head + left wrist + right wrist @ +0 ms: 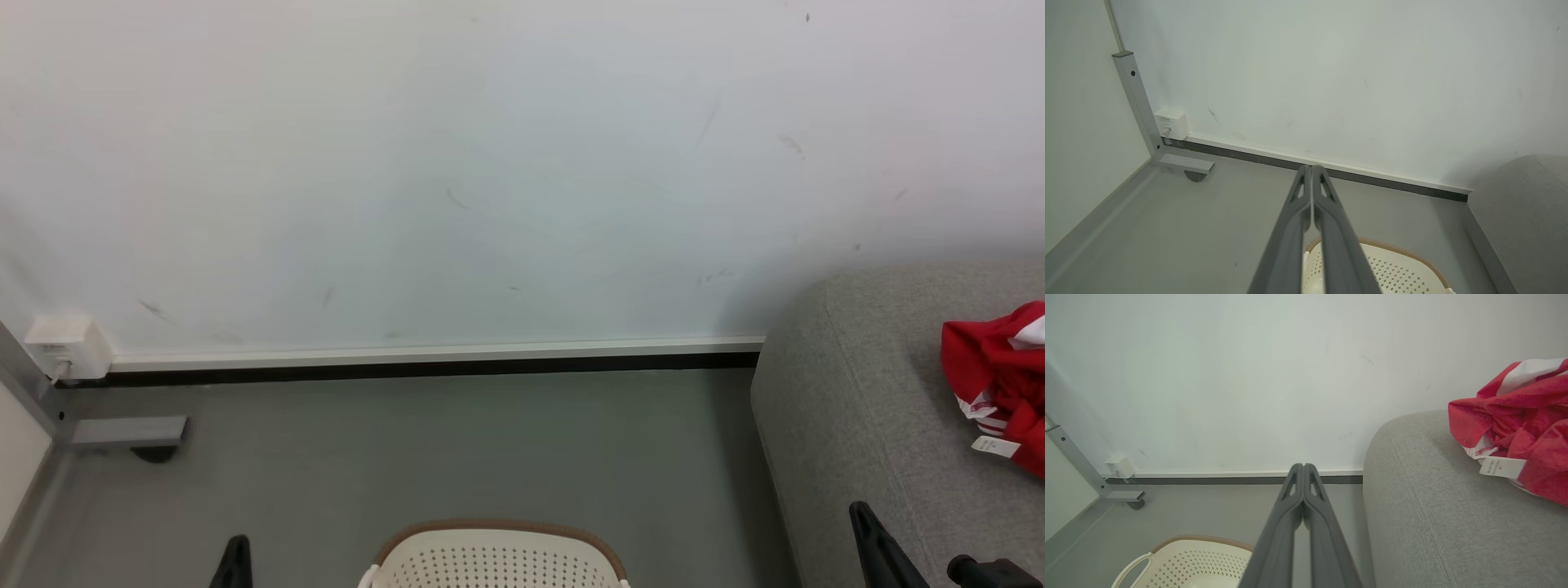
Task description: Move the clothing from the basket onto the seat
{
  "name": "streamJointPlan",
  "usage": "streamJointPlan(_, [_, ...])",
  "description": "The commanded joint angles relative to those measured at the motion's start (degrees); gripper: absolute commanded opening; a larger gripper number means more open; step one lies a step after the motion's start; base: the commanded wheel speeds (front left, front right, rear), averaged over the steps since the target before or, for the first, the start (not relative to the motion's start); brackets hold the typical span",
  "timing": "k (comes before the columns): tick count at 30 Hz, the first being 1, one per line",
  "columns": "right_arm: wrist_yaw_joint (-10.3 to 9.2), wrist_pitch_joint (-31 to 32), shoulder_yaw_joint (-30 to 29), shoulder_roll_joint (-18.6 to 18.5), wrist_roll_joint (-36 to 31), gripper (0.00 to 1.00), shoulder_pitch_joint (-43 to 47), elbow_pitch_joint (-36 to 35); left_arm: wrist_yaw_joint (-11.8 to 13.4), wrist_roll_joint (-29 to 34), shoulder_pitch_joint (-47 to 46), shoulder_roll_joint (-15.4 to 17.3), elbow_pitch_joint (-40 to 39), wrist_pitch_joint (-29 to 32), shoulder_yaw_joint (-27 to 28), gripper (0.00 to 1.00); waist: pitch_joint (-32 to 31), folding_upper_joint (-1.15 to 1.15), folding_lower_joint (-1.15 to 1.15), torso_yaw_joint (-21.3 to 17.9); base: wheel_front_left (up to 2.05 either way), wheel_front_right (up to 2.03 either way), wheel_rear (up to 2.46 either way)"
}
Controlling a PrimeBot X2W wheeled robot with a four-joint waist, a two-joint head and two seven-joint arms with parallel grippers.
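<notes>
Clothing (1515, 416) on seat (1433, 522), right of closed right pincer (1303, 466), seemingly farther from closed left pincer (1311, 168)

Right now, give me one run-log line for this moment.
jersey: on sofa | basket: on floor | left tool: shut, empty | right tool: shut, empty

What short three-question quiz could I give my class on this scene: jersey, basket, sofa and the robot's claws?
1. Choose: the red jersey lies on A) a table, B) the sofa, C) a shelf.
2. True or false: both claws are open.
3. Fill in: the basket stands on the ____, left of the sofa.
Key: 1 B. 2 False: left claw and right claw are shut. 3 floor.
</notes>
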Motion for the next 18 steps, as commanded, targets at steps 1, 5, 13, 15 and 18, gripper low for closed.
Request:
streamJointPlan(1, [0.0,0.6,-0.6,-0.2,1.8,0.0,-0.6,-0.7,-0.1,-2.1,-1.0,0.2,-0.4,0.9,0.5,0.0,0.0,0.0,0.0,0.0,0.0,0.0,0.0])
streamJointPlan(5, [-0.01,1.7,-1.6,0.3,5.6,0.0,-0.9,-1.0,-0.2,-6.7,-1.6,0.2,-0.5,2.3,0.6,0.0,0.1,0.0,0.0,0.0,0.0,0.0,0.0])
streamJointPlan(13, [-0.01,3.9,-3.4,1.2,12.5,0.0,-1.5,-1.7,-0.4,-15.5,-2.0,0.3,-1.6,4.1,-0.1,0.0,0.3,0.0,0.0,0.1,0.0,0.0,0.0])
streamJointPlan(15, [-0.02,4.4,-3.8,1.4,14.2,0.0,-1.6,-1.8,-0.5,-17.6,-2.2,0.3,-1.9,4.6,-0.3,0.0,0.4,0.0,0.0,0.1,0.0,0.0,0.0])
streamJointPlan(18, [-0.02,5.2,-4.4,1.7,16.6,0.0,-1.8,-2.0,-0.6,-20.6,-2.4,0.3,-2.2,5.3,-0.4,0.0,0.5,0.0,0.0,0.1,0.0,0.0,0.0])
